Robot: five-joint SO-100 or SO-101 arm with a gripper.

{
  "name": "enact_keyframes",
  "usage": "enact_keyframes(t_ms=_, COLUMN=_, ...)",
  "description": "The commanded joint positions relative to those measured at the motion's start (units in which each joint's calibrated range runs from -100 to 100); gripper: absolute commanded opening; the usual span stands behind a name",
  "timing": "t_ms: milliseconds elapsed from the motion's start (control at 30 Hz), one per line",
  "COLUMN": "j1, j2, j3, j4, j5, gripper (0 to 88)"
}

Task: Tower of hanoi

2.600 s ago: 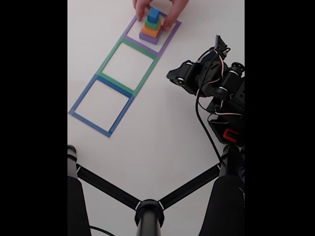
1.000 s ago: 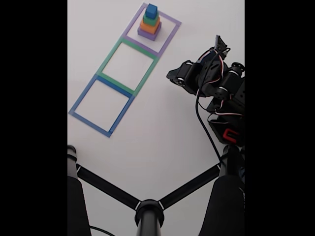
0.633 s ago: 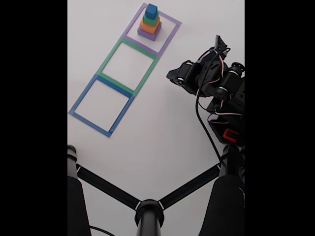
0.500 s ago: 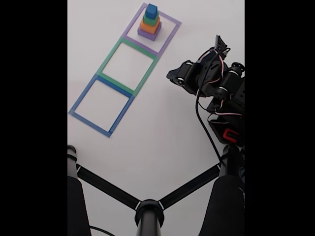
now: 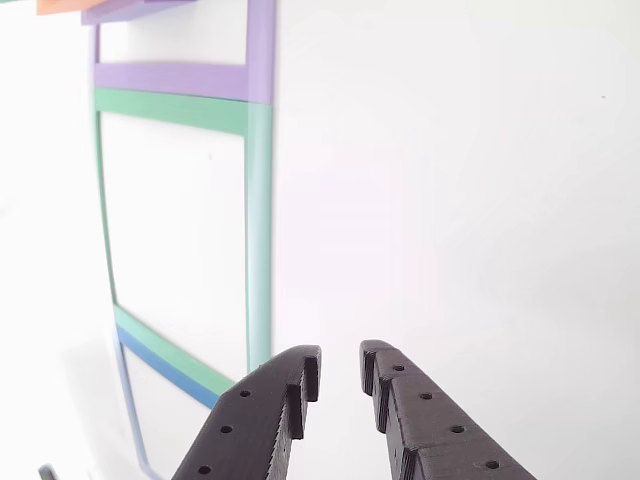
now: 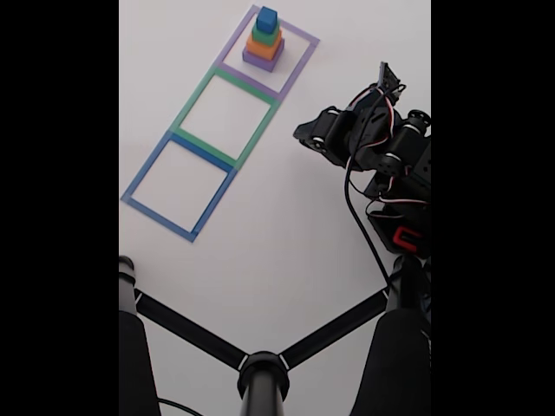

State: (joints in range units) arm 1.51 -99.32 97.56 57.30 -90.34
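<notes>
The tower of hanoi (image 6: 264, 42) stands stacked inside the purple tape square (image 6: 295, 74) at the top of the fixed view: purple block (image 6: 261, 60) at the bottom, then orange (image 6: 264, 47), green (image 6: 266, 35) and the blue cube (image 6: 267, 17). Slivers of the orange block (image 5: 60, 5) and purple block (image 5: 130, 10) show at the top left of the other view. My gripper (image 5: 338, 368) hangs over bare table to the right of the green tape square (image 5: 258, 200), open by a narrow gap, holding nothing. In the fixed view the gripper (image 6: 388, 76) sits on the folded arm, well right of the tower.
Green (image 6: 192, 102) and blue (image 6: 143, 173) tape squares lie in a row below the purple one, both with nothing inside. The arm's base and cable (image 6: 395, 199) take up the right side. A black stand with spread legs (image 6: 260, 364) crosses the bottom of the fixed view.
A person's hand that held the tower 2.6 s ago has withdrawn out of view. The tower and the arm have stayed put since.
</notes>
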Motion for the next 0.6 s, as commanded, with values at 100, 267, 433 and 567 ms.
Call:
enact_keyframes(t_ms=100, j1=-0.26, j2=-0.6, j3=0.44, j4=-0.93, j5=1.01, gripper=0.0)
enact_keyframes(t_ms=267, j1=-0.87, j2=-0.6, j3=0.44, j4=-0.85, j5=2.48, gripper=0.0)
enact_keyframes(t_ms=433, j1=0.2, j2=1.09, j3=0.35, j4=-2.22, j5=12.96, gripper=0.0)
enact_keyframes(t_ms=567, j1=2.49, j2=5.33, j3=-1.74, j4=-6.92, j5=24.17, gripper=0.0)
